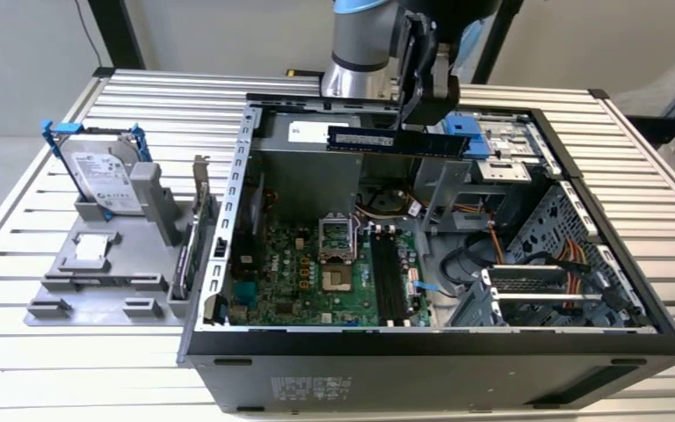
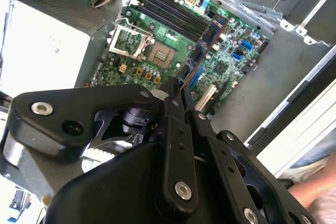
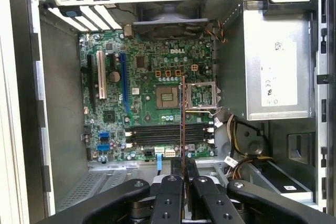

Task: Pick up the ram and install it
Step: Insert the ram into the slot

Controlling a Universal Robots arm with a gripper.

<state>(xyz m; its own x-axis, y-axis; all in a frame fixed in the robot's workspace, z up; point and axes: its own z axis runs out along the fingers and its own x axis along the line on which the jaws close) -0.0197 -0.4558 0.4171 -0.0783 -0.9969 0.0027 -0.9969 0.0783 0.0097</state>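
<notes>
The ram (image 1: 396,139), a long blue stick with dark chips, hangs level in the air over the back part of the open computer case (image 1: 214,264). My gripper (image 1: 422,121) is shut on its upper edge, near the middle of its length. In both wrist views the ram (image 3: 182,121) (image 2: 202,51) shows edge-on, sticking out from between the black fingers (image 3: 170,192) (image 2: 178,129). Below it lies the green motherboard (image 3: 147,77) with its black memory slots (image 1: 387,281) (image 3: 168,135) (image 2: 168,11). The ram is well above the slots and touches nothing else.
On the exterior view's left, a grey stand (image 1: 91,264) holds a silver hard drive with blue handles (image 1: 103,176) and a card with a metal bracket (image 1: 197,220). Inside the case are a drive cage (image 1: 548,264), cables (image 1: 548,255) and a power supply (image 3: 275,72).
</notes>
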